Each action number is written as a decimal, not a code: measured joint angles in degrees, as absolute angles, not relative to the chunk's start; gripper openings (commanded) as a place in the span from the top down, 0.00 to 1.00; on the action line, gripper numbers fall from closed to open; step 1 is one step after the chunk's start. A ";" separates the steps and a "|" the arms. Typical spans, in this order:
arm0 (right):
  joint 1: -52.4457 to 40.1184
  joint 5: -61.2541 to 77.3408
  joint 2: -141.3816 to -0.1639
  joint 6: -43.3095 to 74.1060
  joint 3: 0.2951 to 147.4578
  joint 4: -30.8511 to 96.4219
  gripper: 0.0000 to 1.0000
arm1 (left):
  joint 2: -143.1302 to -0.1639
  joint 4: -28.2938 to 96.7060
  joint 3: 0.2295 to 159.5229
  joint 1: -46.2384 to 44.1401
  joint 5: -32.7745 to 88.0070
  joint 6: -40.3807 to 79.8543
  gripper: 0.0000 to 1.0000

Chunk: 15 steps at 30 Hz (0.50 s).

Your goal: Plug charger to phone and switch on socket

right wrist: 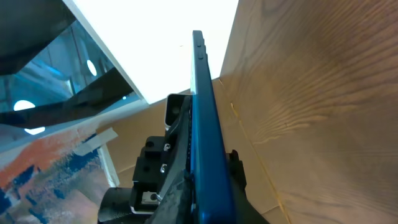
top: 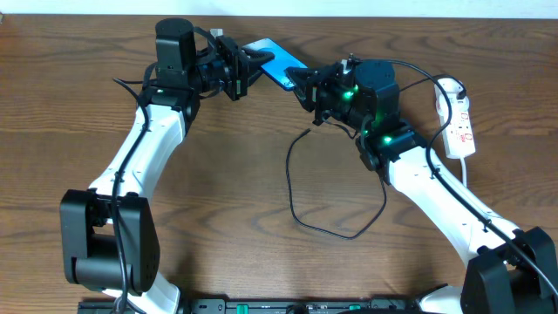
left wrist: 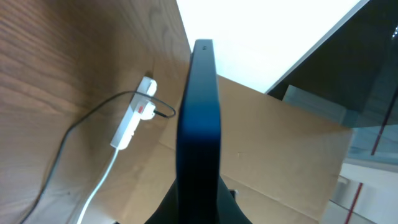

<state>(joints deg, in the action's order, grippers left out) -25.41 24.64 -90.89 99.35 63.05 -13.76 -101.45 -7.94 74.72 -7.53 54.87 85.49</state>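
The phone (top: pixel 272 57) is held above the table between both grippers, its blue back showing. My left gripper (top: pixel 247 65) is shut on its left end; in the left wrist view (left wrist: pixel 199 208) the phone (left wrist: pixel 199 112) stands edge-on between the jaws. My right gripper (top: pixel 303 85) meets its lower right end; in the right wrist view (right wrist: pixel 208 202) the blue phone (right wrist: pixel 205 124) runs between the fingers. The charger (top: pixel 292 187) loops on the table, and its end runs up under my right wrist, tip hidden. The socket (top: pixel 459 122) lies at the far right.
The socket (left wrist: pixel 132 121) also shows in the left wrist view with its white cord and a thin black cable (left wrist: pixel 68 134) leading to it. My left gripper's body (right wrist: pixel 152 180) shows beside the phone in the right wrist view. A white surface lies beyond the table's far edge.
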 measured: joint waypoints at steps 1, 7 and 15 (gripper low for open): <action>-25.52 24.86 -90.89 98.76 63.05 -13.76 0.76 | -101.47 -7.92 74.72 -7.51 54.78 84.95 0.93; -25.87 26.09 -90.89 93.60 63.05 -13.80 0.44 | -101.45 -7.07 74.72 -7.11 54.06 78.22 0.93; -24.49 27.70 -90.85 74.50 63.07 -9.02 0.10 | -101.45 1.69 74.72 -1.54 57.04 66.13 0.93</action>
<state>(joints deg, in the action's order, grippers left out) -24.49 27.70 -90.85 74.50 63.07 -9.02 -101.45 1.69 74.72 -1.54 57.04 66.13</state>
